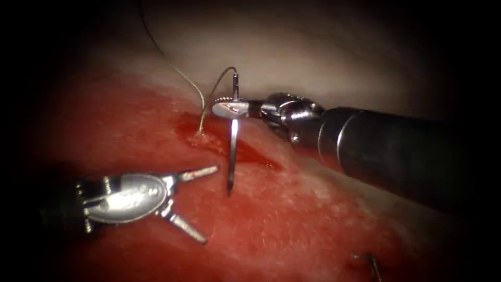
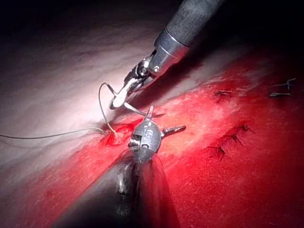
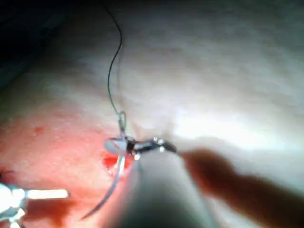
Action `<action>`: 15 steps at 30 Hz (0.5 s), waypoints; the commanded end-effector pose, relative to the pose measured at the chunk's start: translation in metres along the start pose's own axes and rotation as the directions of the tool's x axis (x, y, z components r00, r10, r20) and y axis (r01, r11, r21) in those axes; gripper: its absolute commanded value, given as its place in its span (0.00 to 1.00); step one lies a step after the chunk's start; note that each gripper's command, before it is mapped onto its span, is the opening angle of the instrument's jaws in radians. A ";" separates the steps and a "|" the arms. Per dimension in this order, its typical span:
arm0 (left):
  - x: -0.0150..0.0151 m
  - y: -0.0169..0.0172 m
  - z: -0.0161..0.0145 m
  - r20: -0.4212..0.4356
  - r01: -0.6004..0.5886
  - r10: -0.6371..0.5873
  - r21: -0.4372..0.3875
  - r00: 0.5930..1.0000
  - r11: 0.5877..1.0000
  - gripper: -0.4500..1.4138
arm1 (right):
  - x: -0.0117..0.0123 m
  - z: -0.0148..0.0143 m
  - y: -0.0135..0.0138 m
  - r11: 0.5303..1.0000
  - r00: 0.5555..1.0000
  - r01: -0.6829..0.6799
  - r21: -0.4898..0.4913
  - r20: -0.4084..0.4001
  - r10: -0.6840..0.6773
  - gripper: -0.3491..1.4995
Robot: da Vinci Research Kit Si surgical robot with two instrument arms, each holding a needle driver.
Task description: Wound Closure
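We hold the needle [image 1: 232,137] in our right tool [image 1: 225,108], jaws pinched near its thread end, so the curve hangs free over the cut [image 1: 229,142] — seemingly clear of the tissue [image 1: 313,219]. The thread [image 1: 183,78] enters at the cut's left end. Our left tool [image 1: 195,201] waits left of the cut, jaws spread and empty.

thread [image 1: 183,78]: upper end cut off at frame edge | needle [image 1: 231,151] tip: possibly touching tissue [image 1: 313,219], unclear

My open left tool [image 1: 190,201] has bare tissue [image 1: 313,219] around it; ahead, the needle [image 1: 232,141] held by my right tool [image 1: 229,108] and the thread [image 1: 190,86] bar the cut [image 1: 235,146].
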 end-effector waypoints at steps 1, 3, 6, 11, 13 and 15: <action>-0.0005 -0.0003 0.0002 0.008 0.019 -0.019 -0.001 1.000 1.000 0.40 | -0.0004 0.0009 0.0004 0.998 0.998 0.059 0.012 0.000 -0.059 0.00; -0.0007 -0.0007 -0.0006 0.023 0.053 -0.054 0.006 0.998 0.999 0.24 | -0.0004 0.0009 0.0004 0.994 0.994 0.105 0.032 -0.001 -0.105 0.00; -0.0015 -0.0021 -0.0015 0.028 0.093 -0.093 0.018 0.995 0.996 0.02 | -0.0005 0.0010 0.0003 0.973 0.975 0.221 0.062 -0.020 -0.220 0.00; -0.0034 -0.0055 -0.0018 0.068 0.116 -0.120 0.065 0.990 0.991 0.00 | -0.0003 0.0011 0.0004 0.925 0.928 0.372 0.082 -0.048 -0.369 0.00; -0.0047 -0.0071 -0.0014 0.155 0.107 -0.121 0.100 0.980 0.989 0.00 | 0.0000 0.0012 0.0005 0.904 0.907 0.419 0.089 -0.085 -0.412 0.00; -0.0058 -0.0080 -0.0005 0.200 0.102 -0.123 0.111 0.972 0.989 0.00 | 0.0005 0.0013 0.0005 0.896 0.898 0.436 0.084 -0.110 -0.427 0.00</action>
